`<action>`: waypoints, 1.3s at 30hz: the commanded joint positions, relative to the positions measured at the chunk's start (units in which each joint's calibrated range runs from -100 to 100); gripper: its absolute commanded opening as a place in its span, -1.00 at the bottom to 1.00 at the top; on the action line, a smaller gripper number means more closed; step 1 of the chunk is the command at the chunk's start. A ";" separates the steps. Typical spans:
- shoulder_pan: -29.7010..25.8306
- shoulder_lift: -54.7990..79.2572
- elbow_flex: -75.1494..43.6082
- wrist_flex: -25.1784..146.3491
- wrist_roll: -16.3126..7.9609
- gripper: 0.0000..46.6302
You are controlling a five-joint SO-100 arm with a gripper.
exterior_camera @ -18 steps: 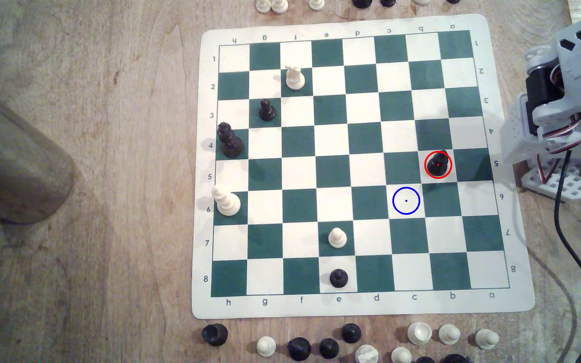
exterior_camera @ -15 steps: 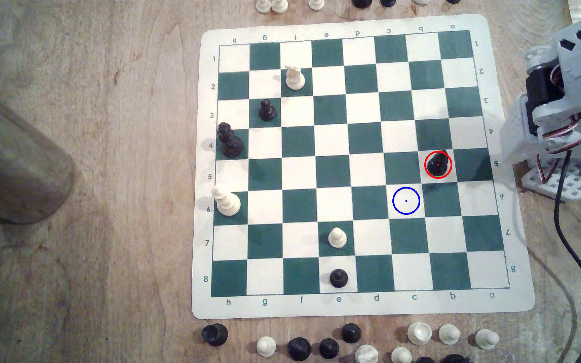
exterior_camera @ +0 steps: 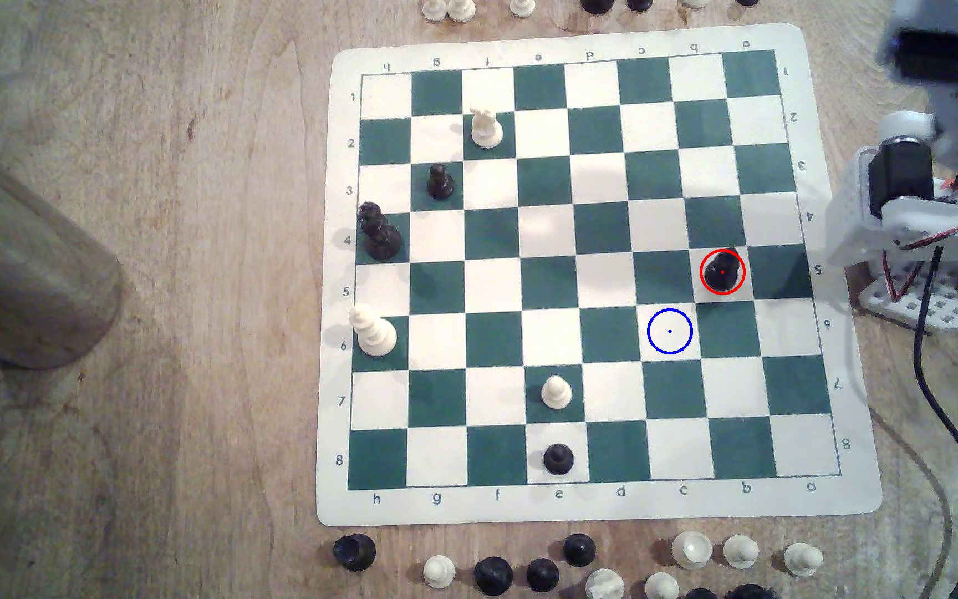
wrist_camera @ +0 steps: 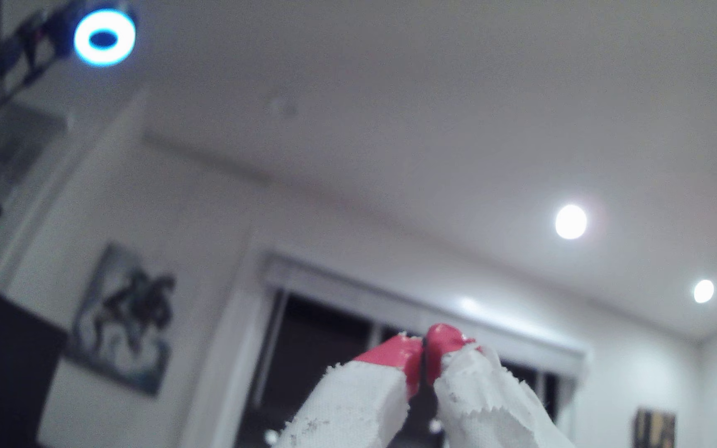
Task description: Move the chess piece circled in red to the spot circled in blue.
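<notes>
The chess piece (exterior_camera: 722,272), short, glossy and black, stands inside a red ring on a cream square near the board's right side in the exterior view. The spot (exterior_camera: 669,331), a cream square with a blue ring and centre dot, lies one square diagonally down and left of it and is bare. My white arm (exterior_camera: 926,173) rises beyond the board's right edge, away from the piece. In the wrist view my gripper (wrist_camera: 425,344) points up at the room's ceiling, its red-tipped fingers pressed together with nothing between them.
The green-and-cream chessboard (exterior_camera: 580,507) carries a white knight (exterior_camera: 486,128), black pawns (exterior_camera: 440,182) (exterior_camera: 558,458), a tall black piece (exterior_camera: 377,233), a white piece (exterior_camera: 373,334) and a white pawn (exterior_camera: 555,393). Captured pieces line both board ends. A black cable (exterior_camera: 949,414) runs at right; a cylinder (exterior_camera: 16,276) at left.
The arm at the exterior view's right edge has swung upward and changed pose; its upper part now sits higher in the frame. No piece on the board has moved.
</notes>
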 commanded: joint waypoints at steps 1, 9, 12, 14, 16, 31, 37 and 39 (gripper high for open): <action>2.92 0.74 -15.77 31.83 -4.54 -0.99; 6.98 -0.03 -22.11 58.45 -18.71 -0.99; 7.92 -0.03 -25.83 68.28 -17.97 -0.99; 8.31 -0.03 -26.55 71.39 -15.43 -0.99; 8.39 0.14 -28.00 78.35 -11.62 -0.99; 8.47 9.14 -26.19 107.92 -10.01 -0.66; 4.87 14.83 -25.56 109.55 -13.48 -0.47; 3.54 16.95 -25.28 110.86 -13.87 -0.46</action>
